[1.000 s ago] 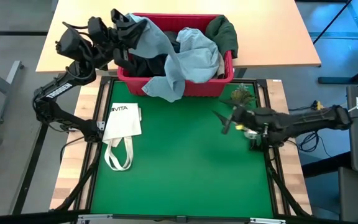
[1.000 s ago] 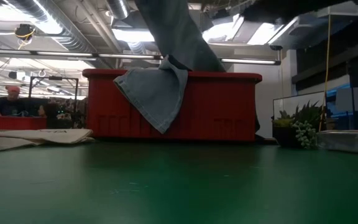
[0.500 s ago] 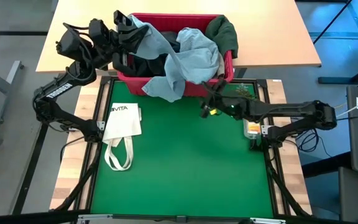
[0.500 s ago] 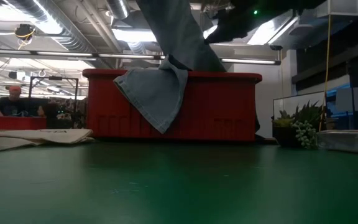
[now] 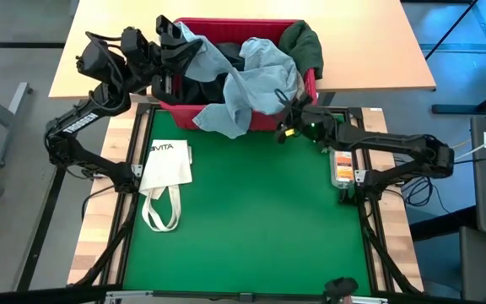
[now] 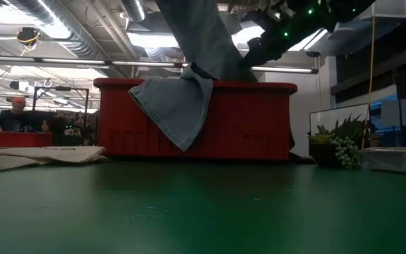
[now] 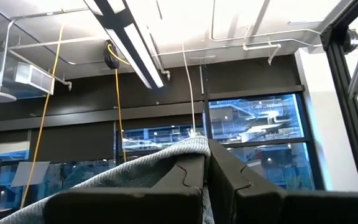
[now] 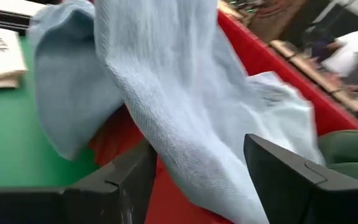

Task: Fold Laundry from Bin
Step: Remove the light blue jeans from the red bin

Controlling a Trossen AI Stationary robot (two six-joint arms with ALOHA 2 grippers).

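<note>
While light blue jeans (image 5: 251,80) hang half out of red bin (image 5: 226,23), one leg draped over front rim toward green table (image 5: 243,219), my left gripper (image 5: 171,38) holds them clamped by one end above bin's left corner. My right gripper (image 8: 194,165) spread wide, hanging denim fold between fingers, nothing held yet. Judgement: bite deep on fold, clear of rim, then lift both together so dark green garment (image 5: 304,44) stays behind.
</note>
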